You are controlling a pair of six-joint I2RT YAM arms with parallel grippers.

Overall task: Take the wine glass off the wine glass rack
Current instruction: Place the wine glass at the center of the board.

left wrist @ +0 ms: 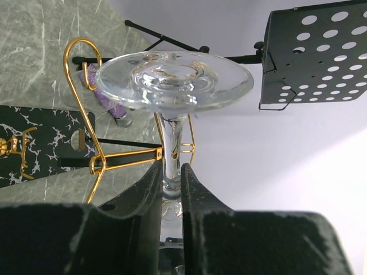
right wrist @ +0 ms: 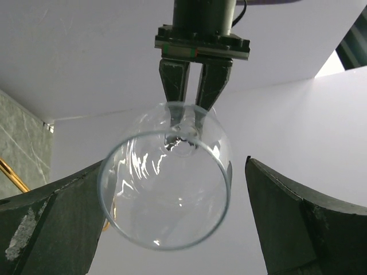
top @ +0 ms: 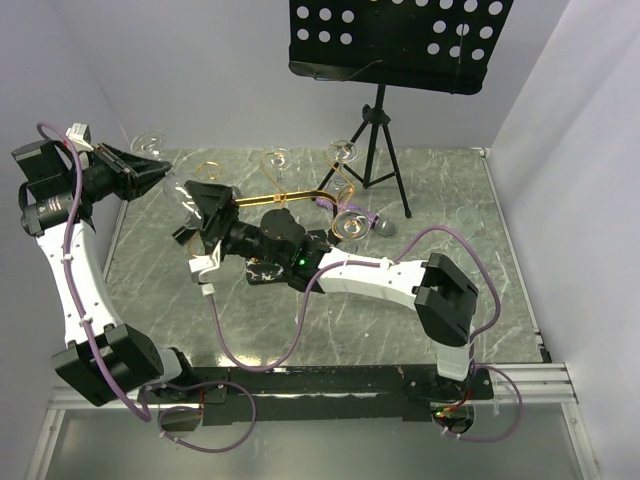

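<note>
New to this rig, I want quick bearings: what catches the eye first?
A clear wine glass, pinched by its stem in the left gripper, with the right gripper open facing its bowl. Behind, a gold rack bearing more glasses; a black music stand at the back.

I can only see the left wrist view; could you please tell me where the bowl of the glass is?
Observer: The right wrist view shows the left gripper pinching the glass where stem meets bowl, the bowl's open mouth facing that camera.
Operator: Thank you. Is the right gripper closed on it?
Observer: No, the right gripper is open, its jaws wide apart, one on either side of the bowl.
</note>
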